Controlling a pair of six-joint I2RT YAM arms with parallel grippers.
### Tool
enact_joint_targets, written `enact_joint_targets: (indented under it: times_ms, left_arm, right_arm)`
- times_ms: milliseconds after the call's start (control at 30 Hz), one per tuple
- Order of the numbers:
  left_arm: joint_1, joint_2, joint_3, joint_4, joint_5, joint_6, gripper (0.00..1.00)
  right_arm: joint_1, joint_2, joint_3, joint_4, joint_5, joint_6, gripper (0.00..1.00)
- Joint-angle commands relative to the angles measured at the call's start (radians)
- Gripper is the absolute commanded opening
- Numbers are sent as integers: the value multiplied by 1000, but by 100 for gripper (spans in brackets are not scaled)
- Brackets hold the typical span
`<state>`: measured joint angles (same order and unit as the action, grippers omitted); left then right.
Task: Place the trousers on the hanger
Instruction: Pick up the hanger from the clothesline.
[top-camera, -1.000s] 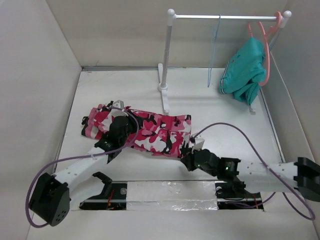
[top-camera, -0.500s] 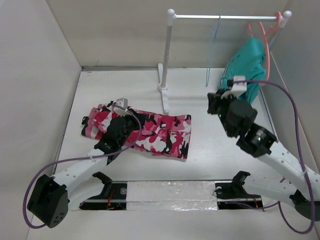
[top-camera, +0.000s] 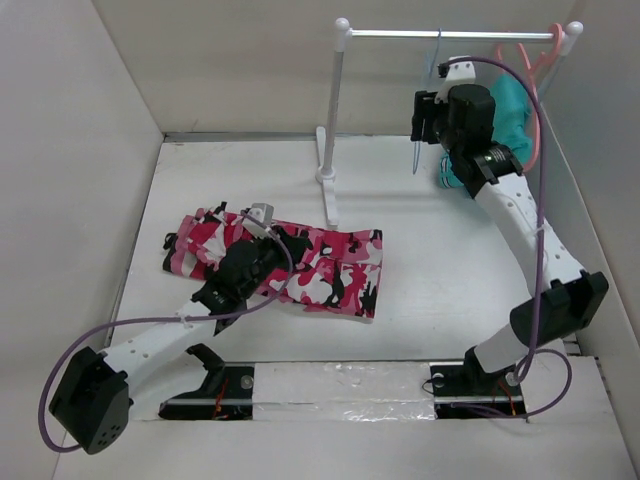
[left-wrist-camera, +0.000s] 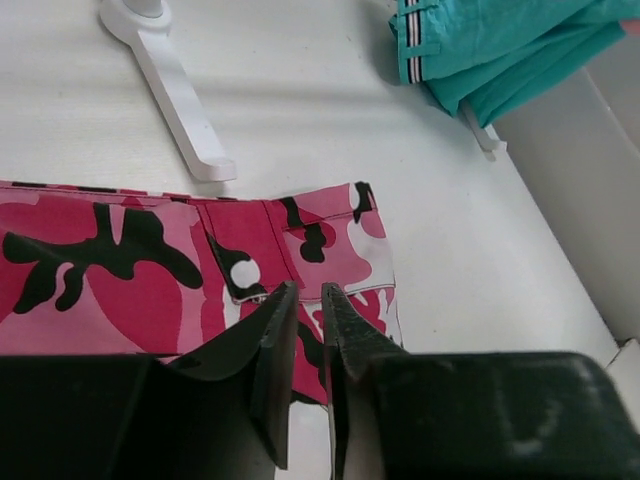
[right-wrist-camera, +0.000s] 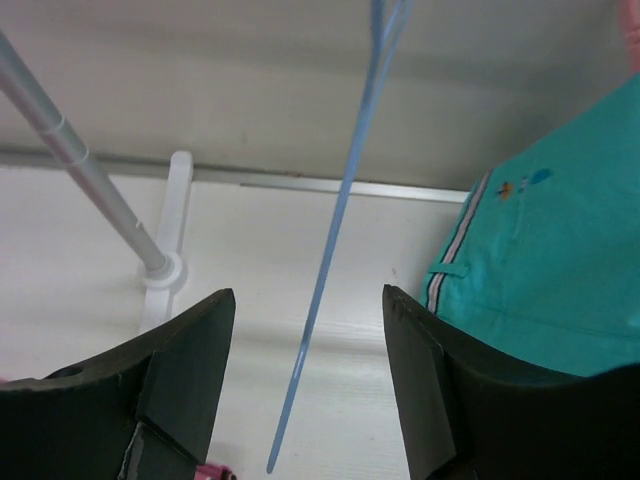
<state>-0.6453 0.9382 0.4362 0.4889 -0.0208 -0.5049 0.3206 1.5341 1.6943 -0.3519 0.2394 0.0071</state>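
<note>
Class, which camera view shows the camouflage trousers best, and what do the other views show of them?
Top external: the whole trousers lie folded on the table, the left gripper over them. Left wrist shows only one end, close up under that gripper's fingers. Right wrist shows at most a pink scrap at its bottom edge.

The gripper (right-wrist-camera: 306, 292) stands wide apart, one dark finger (right-wrist-camera: 185, 375) at lower left, the other at lower right. Between them, touching neither, the thin pale-blue hanger (right-wrist-camera: 343, 180) runs slantwise from the top edge down to the bottom. At left a grey rack pole (right-wrist-camera: 70, 140) slants down into its white foot (right-wrist-camera: 172, 270) on the white table (right-wrist-camera: 70, 300). A teal garment (right-wrist-camera: 560, 270) with a striped band fills the right side.
</note>
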Motion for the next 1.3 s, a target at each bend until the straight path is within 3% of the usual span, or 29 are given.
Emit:
enact_joint_targets:
  times_ms: [0,67,100,133,233,533,800,1033,1267]
  left_arm:
    - [-120,-27,36,22,-115,77,15]
    - [-192,-16,62,-4,-251,123,21]
    - [-232,-9,71,-12,-307,135,21]
    - [-302,2,81,-16,-355,149,22]
    - [-367,40,110,-30,-496,169,23]
    - [-367,56,107,-6,-461,161,23]
    - [-367,60,110,-15,-469,157,23]
    - [-367,65,111,-19,-475,152,25]
    - [-367,54,102,-13,-482,144,29]
  right_arm:
    - [-35,23,36,-6,-109,-10,62]
    - [-54,52,19,20,-126,30,57]
    - [-67,61,13,27,-143,40,46]
    - [-68,72,-5,34,-150,45,40]
    - [-77,70,-48,86,-169,54,33]
    - [-117,84,-105,146,-210,56,31]
    - [-106,80,-108,166,-192,53,0]
    - [-40,-24,-162,215,-48,21,0]
    - [-63,-123,-272,266,-61,14,0]
